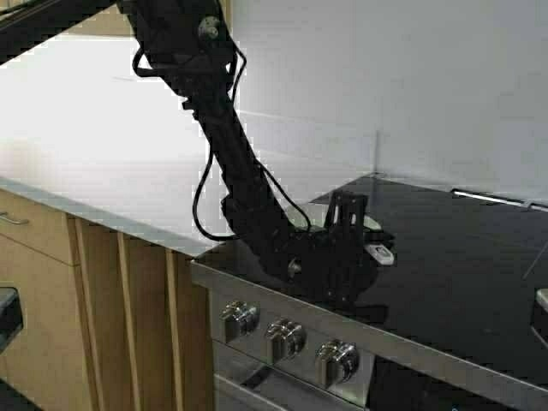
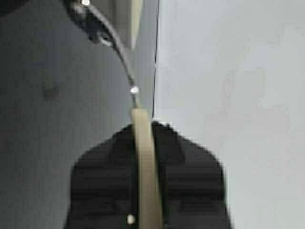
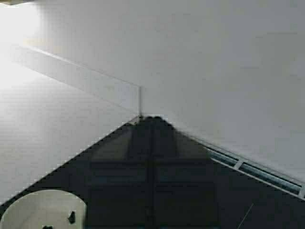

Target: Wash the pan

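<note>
In the high view, our left arm reaches down from the upper left onto the black glass cooktop (image 1: 462,257), and our left end effector (image 1: 364,248) sits low over its near-left corner, above 3 chrome knobs (image 1: 287,341). The pan (image 1: 377,238) is mostly hidden behind the wrist; we see only slivers of its pale rim and the cream handle end poking out to the right. It rests on or just above the glass; we cannot tell which. The white table (image 1: 103,163) stretches away to the left, with wooden cabinet fronts (image 1: 94,308) below it. Our right arm barely shows at the right edge.

In the left wrist view, the left end effector (image 2: 145,171) is pressed together on the pan handle (image 2: 145,157), the cream strip running straight between the 2 dark ribbed pads. Beyond it the metal neck curves away to the pan body, seen edge-on. We judge that gripping the handle, not the bowl, keeps the pads clear of the food and gives leverage to carry the pan level toward a sink, which no view shows.

In the right wrist view, the right end effector (image 3: 152,157) is pressed together on nothing, hanging over the cooktop. The pan (image 3: 43,210) sits at the corner of this view, white inside with a few dark food bits. We judge this arm is waiting.
</note>
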`<state>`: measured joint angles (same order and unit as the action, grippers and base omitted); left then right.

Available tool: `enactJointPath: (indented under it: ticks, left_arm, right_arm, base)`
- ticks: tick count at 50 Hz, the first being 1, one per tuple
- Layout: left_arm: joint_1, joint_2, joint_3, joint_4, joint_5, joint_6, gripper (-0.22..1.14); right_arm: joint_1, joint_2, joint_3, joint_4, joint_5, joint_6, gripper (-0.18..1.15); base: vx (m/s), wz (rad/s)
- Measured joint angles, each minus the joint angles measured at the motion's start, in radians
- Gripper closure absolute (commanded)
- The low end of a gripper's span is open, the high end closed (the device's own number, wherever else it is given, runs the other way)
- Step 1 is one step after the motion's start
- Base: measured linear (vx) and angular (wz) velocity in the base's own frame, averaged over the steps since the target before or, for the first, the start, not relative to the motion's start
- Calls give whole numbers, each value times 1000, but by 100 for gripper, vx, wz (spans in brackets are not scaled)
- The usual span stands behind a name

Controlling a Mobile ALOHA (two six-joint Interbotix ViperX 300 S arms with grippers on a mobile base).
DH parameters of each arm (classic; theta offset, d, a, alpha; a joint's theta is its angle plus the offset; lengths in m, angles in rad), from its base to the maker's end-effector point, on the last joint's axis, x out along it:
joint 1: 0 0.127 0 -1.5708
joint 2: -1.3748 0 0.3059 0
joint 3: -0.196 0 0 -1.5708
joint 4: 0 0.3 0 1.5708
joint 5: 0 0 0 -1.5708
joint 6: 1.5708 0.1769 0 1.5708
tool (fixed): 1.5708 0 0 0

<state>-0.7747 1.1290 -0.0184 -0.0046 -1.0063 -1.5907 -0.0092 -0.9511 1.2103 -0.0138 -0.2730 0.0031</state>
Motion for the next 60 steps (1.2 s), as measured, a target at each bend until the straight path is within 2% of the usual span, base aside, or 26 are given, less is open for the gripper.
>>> enactJointPath:
  ticks: [24,45,60]
  left_arm:
    - [-3,-198,245,14,-187,-3,89]
    - [3,-348,489,29,-270,-2,89]
    - [3,-353,575,43,-325,2,89]
  right_arm:
    - [0,6,0,0,0,11,90]
    - [0,8,2,0,3,9,90]
    - [0,8,0,0,5,8,90]
  base:
    - [1,20]
    - [7,46]
    - [8,48]
